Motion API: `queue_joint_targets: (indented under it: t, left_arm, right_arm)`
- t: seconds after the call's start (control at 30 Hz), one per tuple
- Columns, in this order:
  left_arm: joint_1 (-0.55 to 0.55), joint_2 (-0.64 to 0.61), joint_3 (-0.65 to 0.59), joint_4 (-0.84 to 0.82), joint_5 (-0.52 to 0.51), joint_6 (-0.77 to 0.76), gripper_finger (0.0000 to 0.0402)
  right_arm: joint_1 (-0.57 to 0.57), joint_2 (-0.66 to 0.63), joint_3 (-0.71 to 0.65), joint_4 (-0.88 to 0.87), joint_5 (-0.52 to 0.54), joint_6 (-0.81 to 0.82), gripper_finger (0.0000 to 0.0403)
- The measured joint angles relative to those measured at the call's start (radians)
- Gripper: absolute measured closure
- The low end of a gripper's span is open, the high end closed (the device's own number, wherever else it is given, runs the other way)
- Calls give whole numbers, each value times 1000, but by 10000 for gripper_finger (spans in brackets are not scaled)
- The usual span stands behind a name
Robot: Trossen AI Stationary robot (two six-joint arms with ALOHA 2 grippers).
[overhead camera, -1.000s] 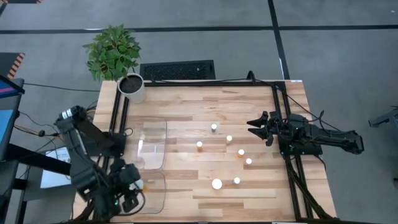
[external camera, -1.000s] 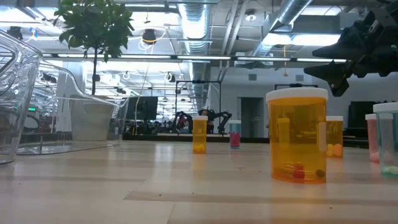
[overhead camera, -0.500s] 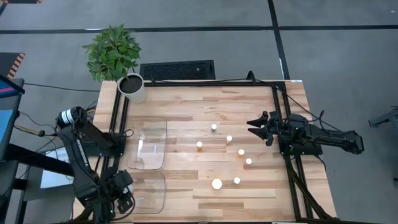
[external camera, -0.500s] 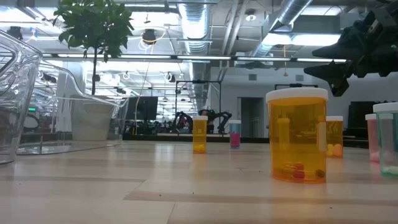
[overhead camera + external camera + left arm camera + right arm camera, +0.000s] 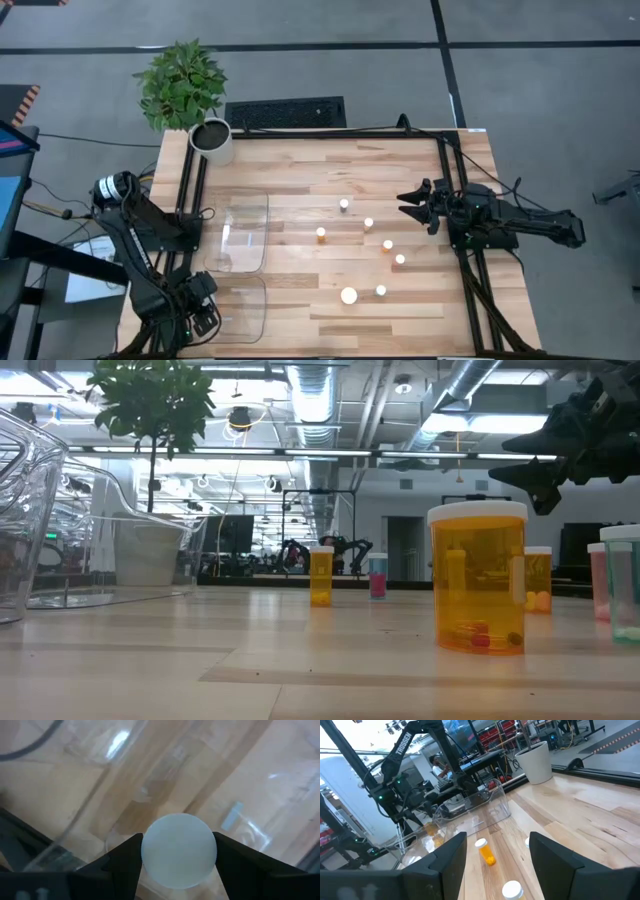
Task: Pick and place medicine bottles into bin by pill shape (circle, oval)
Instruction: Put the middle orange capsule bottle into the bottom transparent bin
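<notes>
- Pale wooden planking forms the table [image 5: 300,170], and at its front left corner the left gripper [image 5: 200,312] has been swung back and down over the last second, so that it is now placed at the outer edge of the nearer clear bin [image 5: 250,305].
- A medicine bottle [image 5: 179,851] is clamped between the left fingers, with its white cap seen end-on and the bin's clear plastic below it. A drop into this bin is judged to be the step in hand.
- Seven bottles are left standing on the table's right half, from the large one [image 5: 348,295] at the front to the farthest [image 5: 343,204]; none has been shifted.
- The right gripper [image 5: 405,205] has been kept still above the right edge, fingers spread and empty.
- The farther bin [image 5: 245,235] lies just behind the nearer one, and a potted plant [image 5: 185,90] stands at the far left corner.
- The pills in the held bottle are hidden under its cap, so their shape cannot be told. No mark is made out showing which bin takes which shape.
- In the low view small red pills are seen in the big bottle [image 5: 478,575], but their outline cannot be settled.
</notes>
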Motion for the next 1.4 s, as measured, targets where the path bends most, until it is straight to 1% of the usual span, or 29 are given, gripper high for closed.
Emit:
queue_joint_targets:
  t: [0.33,1.1,1.2,1.4]
  left_arm:
    - [0,0,-2,-52,-10,13,182]
    - [0,0,-2,-50,-17,1,181]
    - [0,0,-2,-49,-17,0,170]
    - [0,0,-2,-51,3,-9,125]
  right_arm:
    - [0,0,0,0,0,0,178]
    - [0,0,0,0,0,1,178]
    - [0,0,0,0,0,1,178]
    - [0,0,0,0,0,1,178]
